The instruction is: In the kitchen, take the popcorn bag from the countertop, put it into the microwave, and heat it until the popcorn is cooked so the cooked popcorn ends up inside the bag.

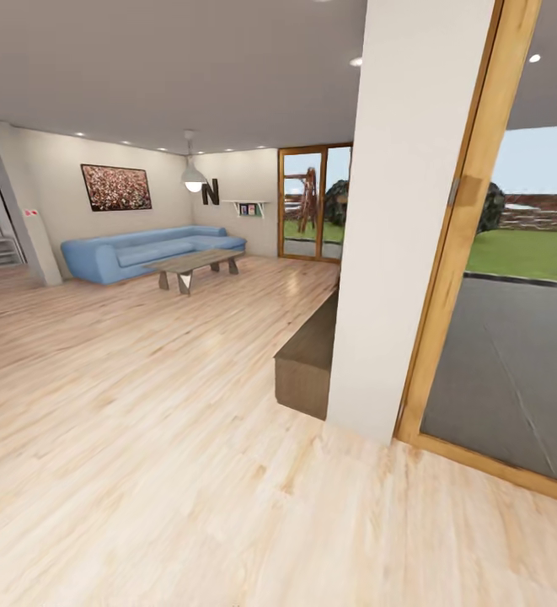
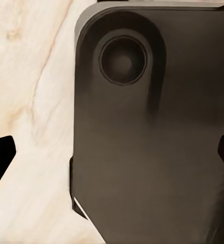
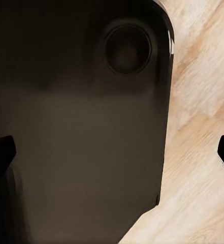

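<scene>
Facing a living room: one blue sofa (image 1: 147, 251), one coffee table (image 1: 195, 267), one white pillar (image 1: 413, 211), wood floor (image 1: 143, 438). Left hand (image 2: 112, 157) and right hand (image 3: 112, 152) both spread wide, gripping nothing, above the robot's dark base (image 2: 152, 142).

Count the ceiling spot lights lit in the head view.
7. Five run in a row above the far wall. One sits left of the white pillar, one right of it. The pillar may hide others.
</scene>
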Controlling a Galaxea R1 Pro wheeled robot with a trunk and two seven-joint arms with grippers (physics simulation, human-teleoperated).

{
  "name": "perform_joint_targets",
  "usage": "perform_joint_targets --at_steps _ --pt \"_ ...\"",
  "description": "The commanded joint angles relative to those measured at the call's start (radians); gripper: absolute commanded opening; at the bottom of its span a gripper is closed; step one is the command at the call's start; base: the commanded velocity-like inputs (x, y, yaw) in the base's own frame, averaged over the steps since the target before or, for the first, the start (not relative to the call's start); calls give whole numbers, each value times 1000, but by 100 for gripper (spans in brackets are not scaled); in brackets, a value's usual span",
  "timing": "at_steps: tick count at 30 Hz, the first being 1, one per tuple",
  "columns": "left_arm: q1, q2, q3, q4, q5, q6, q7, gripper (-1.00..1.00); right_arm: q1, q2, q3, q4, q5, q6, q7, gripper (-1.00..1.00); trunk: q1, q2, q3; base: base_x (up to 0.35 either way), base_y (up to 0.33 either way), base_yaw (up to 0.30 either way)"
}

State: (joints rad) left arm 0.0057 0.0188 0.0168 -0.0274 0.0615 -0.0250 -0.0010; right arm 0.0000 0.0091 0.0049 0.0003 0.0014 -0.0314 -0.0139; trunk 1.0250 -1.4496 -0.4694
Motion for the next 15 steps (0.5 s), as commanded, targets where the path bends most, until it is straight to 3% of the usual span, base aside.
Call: perform_joint_targets --at_steps 1,15 --pt "0 0 1 -1 5 -1 0 100 0 0 1 0 0 -3 -1 100 0 0 -1 0 0 276" --pt "0 0 1 0 6 -1 1 100 0 0 1 1 3 -4 -1 100 0 0 -1 0 0 277"
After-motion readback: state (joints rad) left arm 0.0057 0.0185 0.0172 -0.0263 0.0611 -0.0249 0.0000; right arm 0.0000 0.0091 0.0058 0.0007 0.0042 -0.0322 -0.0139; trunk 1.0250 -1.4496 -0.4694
